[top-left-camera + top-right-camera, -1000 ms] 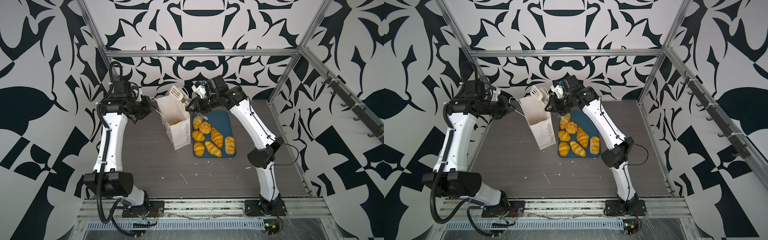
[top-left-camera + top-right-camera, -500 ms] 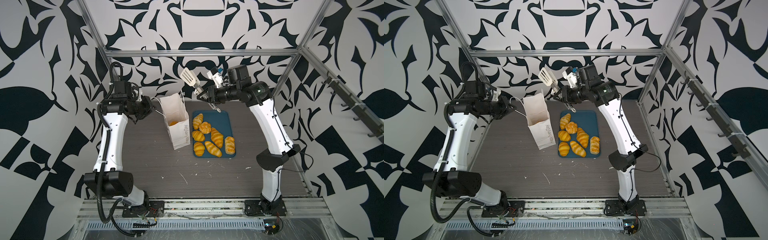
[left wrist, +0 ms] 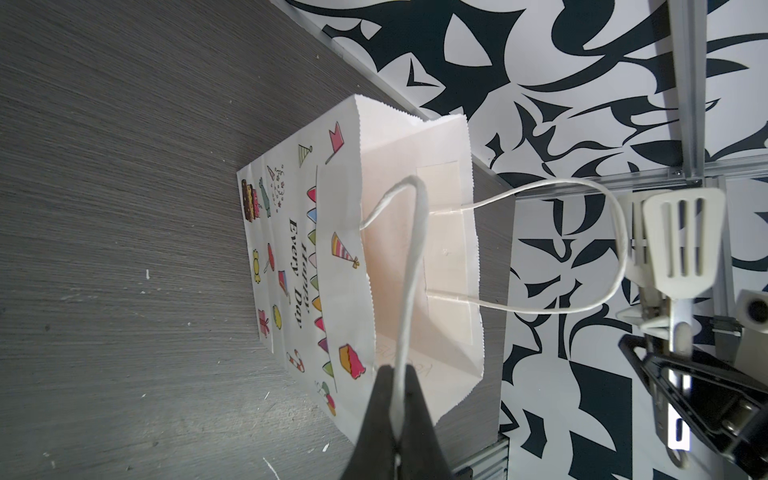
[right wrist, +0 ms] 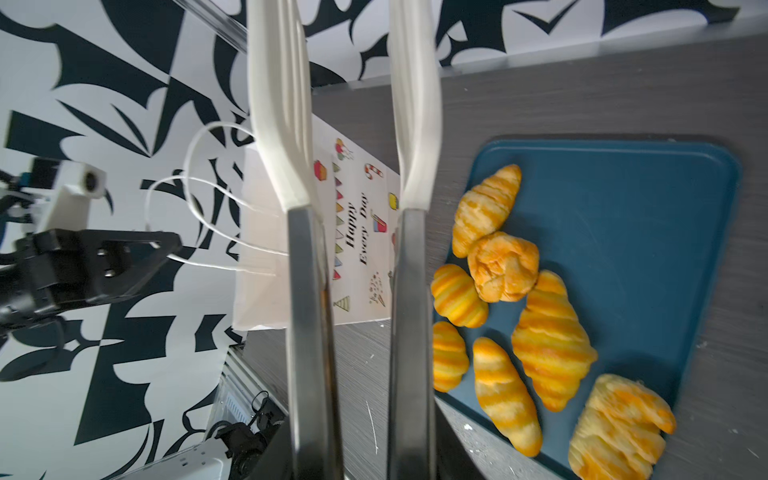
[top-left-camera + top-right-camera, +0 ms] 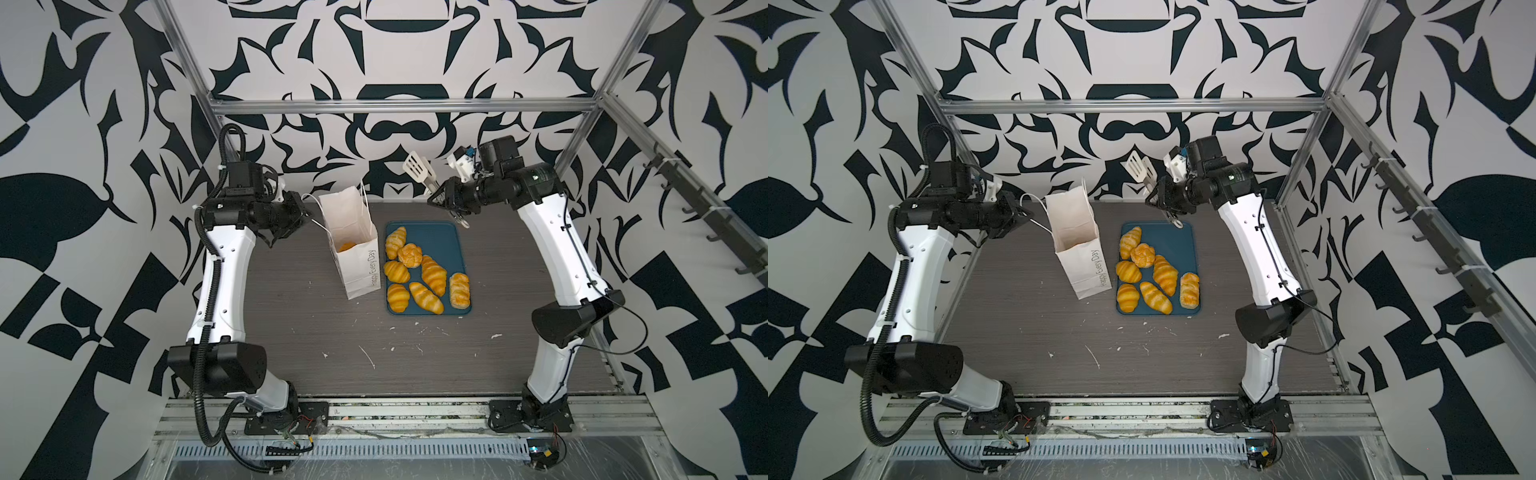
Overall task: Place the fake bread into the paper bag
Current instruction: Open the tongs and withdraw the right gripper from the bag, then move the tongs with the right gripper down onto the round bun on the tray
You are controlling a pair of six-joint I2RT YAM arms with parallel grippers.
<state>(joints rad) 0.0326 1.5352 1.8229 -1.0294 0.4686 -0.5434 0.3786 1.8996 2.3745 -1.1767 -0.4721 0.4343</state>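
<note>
The white paper bag stands open left of the tray, and one piece of fake bread lies inside it. My left gripper is shut on the bag's cord handle. Several croissants, a round bun and a plaited loaf lie on the tray. My right gripper, raised behind the tray, is shut on white-tipped metal tongs. The tong tips stand apart with nothing between them.
The blue tray lies right of the bag on the dark wooden tabletop. Small white scraps dot the table in front. Patterned walls and a metal frame close in the back and sides.
My right arm has drawn the empty tongs up and back to the right, away from the bag's mouth. The bag stands more upright. My left gripper has kept its hold on the handle.
</note>
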